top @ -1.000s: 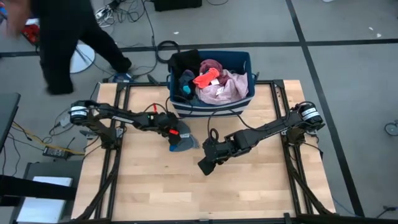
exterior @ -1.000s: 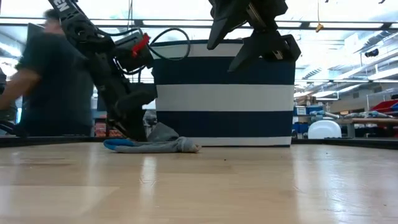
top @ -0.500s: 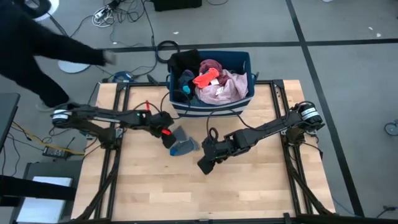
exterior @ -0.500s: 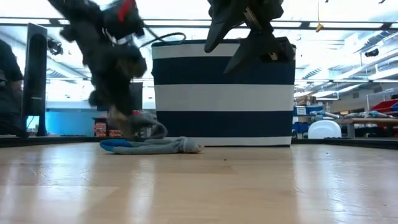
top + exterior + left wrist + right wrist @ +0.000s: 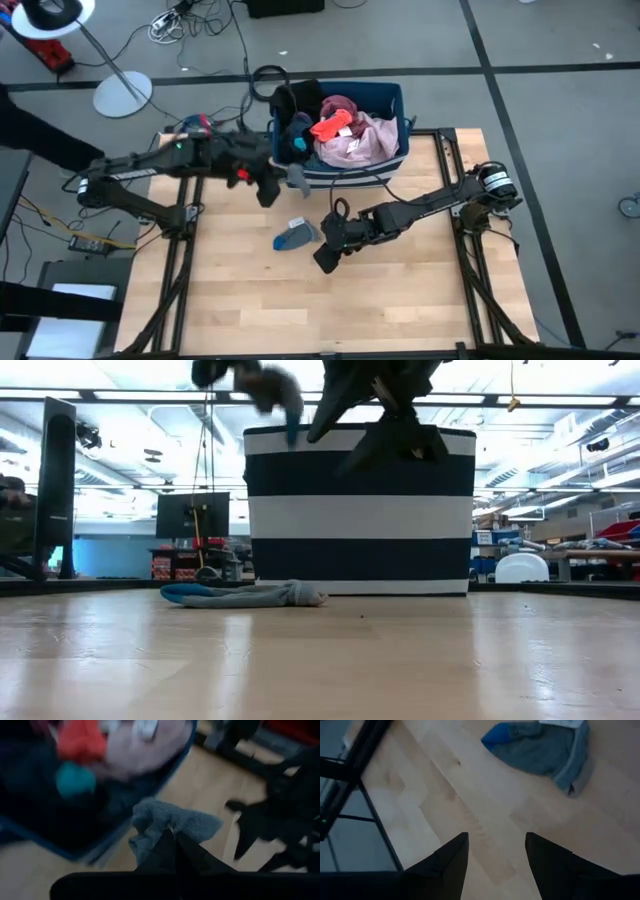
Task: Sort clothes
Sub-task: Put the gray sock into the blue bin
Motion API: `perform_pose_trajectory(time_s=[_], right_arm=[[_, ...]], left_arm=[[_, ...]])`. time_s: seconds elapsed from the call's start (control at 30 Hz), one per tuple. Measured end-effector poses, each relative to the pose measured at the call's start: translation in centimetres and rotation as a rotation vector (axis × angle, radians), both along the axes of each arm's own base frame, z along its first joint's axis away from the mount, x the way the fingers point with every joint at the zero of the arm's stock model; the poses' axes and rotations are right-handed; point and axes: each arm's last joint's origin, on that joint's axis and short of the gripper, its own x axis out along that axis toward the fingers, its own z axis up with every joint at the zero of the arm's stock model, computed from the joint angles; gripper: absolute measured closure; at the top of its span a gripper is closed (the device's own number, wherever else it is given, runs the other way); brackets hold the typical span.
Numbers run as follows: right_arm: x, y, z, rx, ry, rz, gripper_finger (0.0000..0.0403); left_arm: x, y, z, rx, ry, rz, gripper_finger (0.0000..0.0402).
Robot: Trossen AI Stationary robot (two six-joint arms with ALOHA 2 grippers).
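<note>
My left gripper (image 5: 284, 181) hovers above the table by the near left corner of the dark blue striped bin (image 5: 402, 100), shut on a small grey sock (image 5: 298, 177). In the low view this sock (image 5: 281, 390) hangs high beside the bin (image 5: 360, 510). A second grey sock with a blue toe (image 5: 296, 235) lies flat on the table. My right gripper (image 5: 322, 262) stands open just right of it, above the wood. The bin holds pink (image 5: 366, 140), red-orange (image 5: 332, 126), maroon (image 5: 342, 103) and black (image 5: 295, 100) clothes. My left gripper pinches the grey sock between its two shut fingertips (image 5: 170, 840), on a bunched part (image 5: 169, 824) near the sock's middle. The fingers slant down toward the bin. The sock is lifted clear of the table, and its loose ends droop slack around the fingertips.
The bin stands at the table's far edge in the middle. Black rail frames run along the table's left (image 5: 180, 240) and right (image 5: 470, 250) sides. A person's dark trouser leg shows beyond the far left corner. Bare wood (image 5: 330, 310) lies toward the near edge.
My left gripper has taken hold of one grey sock from the pair on the table and risen quickly, swinging toward the bin. That sock is now lifted clear. The blue-toed sock has stayed on the table. The person at the far left has moved off.
</note>
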Motion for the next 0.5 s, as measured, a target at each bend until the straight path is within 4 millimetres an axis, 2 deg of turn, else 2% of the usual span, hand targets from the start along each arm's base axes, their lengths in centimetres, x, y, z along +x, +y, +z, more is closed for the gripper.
perform_pose_trajectory(time_s=[0.1,0.2,0.33,0.5], right_arm=[[0.2,-0.2,0.1,-0.008,-0.016,0.005,0.0204],[0.3,-0.3,0.2,-0.012,-0.030,0.011,0.0204],[0.3,-0.3,0.2,-0.014,-0.031,0.013,0.0204],[0.3,-0.3,0.2,-0.023,-0.035,0.018,0.0204]], left_arm=[[0.2,0.7,3.1,0.053,-0.077,0.002,0.0401],[1.0,1.8,4.9,0.112,-0.097,0.012,0.0401],[3.0,4.2,5.9,0.166,-0.071,0.022,0.0401],[5.9,7.4,5.9,0.211,-0.028,0.014,0.0400]])
